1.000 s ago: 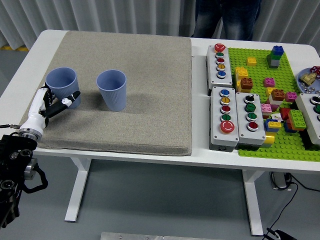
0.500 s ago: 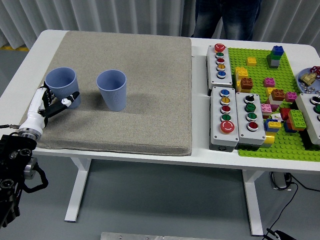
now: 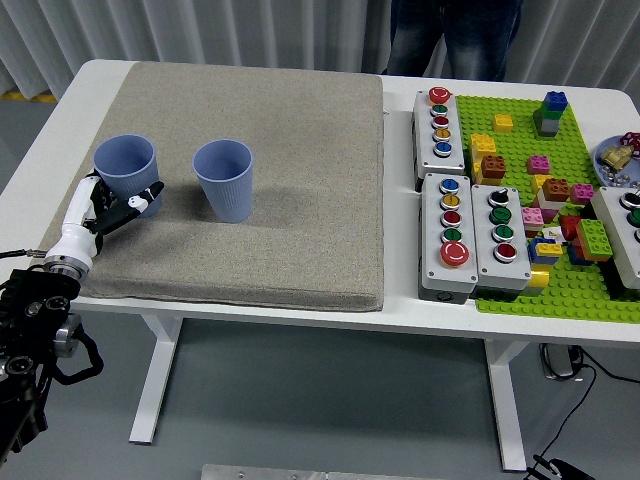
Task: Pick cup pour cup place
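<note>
Two blue cups on grey mat [image 3: 300,200], left hand [image 3: 100,208] gripping left cup [image 3: 127,170]

This looks like a robotics lab or test room, not a home. A white table [image 3: 400,300] with metal legs stands on a grey floor before pale corrugated wall panels, and its right side is crowded with test props: grey button boxes [image 3: 467,235] and a green baseplate [image 3: 560,290] with toy bricks. A grey mat [image 3: 300,180] covers the left side, cables [image 3: 580,375] lie on the floor at the lower right, and a person [image 3: 455,35] stands at the far edge.
</note>
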Controlling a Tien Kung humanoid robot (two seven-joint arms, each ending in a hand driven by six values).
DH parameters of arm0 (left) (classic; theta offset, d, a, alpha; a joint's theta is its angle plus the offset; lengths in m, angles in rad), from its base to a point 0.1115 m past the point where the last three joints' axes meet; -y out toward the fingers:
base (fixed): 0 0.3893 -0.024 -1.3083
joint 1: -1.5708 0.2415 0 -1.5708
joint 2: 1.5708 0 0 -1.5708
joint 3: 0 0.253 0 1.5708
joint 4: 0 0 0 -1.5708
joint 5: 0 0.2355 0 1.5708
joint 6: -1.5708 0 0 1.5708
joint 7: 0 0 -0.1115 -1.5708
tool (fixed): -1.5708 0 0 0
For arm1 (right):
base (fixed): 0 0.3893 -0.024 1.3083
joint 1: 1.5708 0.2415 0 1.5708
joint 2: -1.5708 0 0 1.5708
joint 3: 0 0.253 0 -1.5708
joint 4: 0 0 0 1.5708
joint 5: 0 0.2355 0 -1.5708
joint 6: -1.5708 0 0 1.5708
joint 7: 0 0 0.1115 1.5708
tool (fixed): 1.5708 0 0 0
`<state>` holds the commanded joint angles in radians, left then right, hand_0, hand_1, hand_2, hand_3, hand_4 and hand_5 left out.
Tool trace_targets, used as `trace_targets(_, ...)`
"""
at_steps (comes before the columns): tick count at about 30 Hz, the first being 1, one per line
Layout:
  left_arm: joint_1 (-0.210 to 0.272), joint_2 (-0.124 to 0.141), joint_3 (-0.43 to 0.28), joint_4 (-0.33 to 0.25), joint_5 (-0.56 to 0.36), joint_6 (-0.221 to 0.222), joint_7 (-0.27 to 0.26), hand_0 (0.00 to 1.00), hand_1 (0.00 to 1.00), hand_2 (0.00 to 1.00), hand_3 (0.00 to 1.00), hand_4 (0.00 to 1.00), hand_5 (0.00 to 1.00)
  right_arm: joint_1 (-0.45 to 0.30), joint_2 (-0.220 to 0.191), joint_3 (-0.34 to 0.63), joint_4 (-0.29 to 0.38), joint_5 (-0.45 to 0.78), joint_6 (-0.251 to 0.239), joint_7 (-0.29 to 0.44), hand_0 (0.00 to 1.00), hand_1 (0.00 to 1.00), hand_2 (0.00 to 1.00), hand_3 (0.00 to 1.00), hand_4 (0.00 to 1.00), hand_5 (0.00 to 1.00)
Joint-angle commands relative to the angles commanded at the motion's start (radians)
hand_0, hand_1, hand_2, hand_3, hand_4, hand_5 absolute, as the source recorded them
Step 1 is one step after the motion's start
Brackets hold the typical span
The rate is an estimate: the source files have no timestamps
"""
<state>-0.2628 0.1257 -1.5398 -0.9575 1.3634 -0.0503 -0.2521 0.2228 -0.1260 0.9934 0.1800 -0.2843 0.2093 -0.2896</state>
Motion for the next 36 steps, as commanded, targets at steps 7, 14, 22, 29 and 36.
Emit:
trace_targets(7,-0.003,-0.003,-0.002,0.001,-0.003,0.001,0.0,0.802,0.893,0.998,0.998,0.885,0.282,0.0,0.0,0.001,0.0,0.0,0.0,0.0,0.764,0.696,0.71,0.609,0.156,0.403)
trace_targets(14,-0.007,-0.005,-0.002,0.003,-0.015,0.018,0.007,0.801,0.886,0.998,0.998,0.877,0.291,0.0,-0.001,-0.001,0.0,0.001,0.001,0.001,0.763,0.696,0.71,0.609,0.157,0.402)
trace_targets(22,-0.006,-0.009,0.0,-0.002,-0.012,0.046,0.009,0.693,0.765,0.991,0.998,0.834,0.316,0.0,0.0,0.0,0.0,-0.001,0.001,0.0,0.763,0.696,0.71,0.609,0.156,0.401)
trace_targets(29,-0.002,-0.011,0.003,-0.004,-0.007,0.068,0.005,0.671,0.715,0.925,0.985,0.807,0.32,-0.001,0.0,0.004,0.0,-0.006,0.002,-0.001,0.764,0.696,0.71,0.609,0.157,0.4)
trace_targets(36,0.0,-0.014,0.011,-0.011,-0.003,0.081,-0.004,0.619,0.673,0.877,0.953,0.789,0.321,-0.001,0.0,0.004,0.0,-0.005,0.001,0.0,0.764,0.696,0.71,0.609,0.158,0.397)
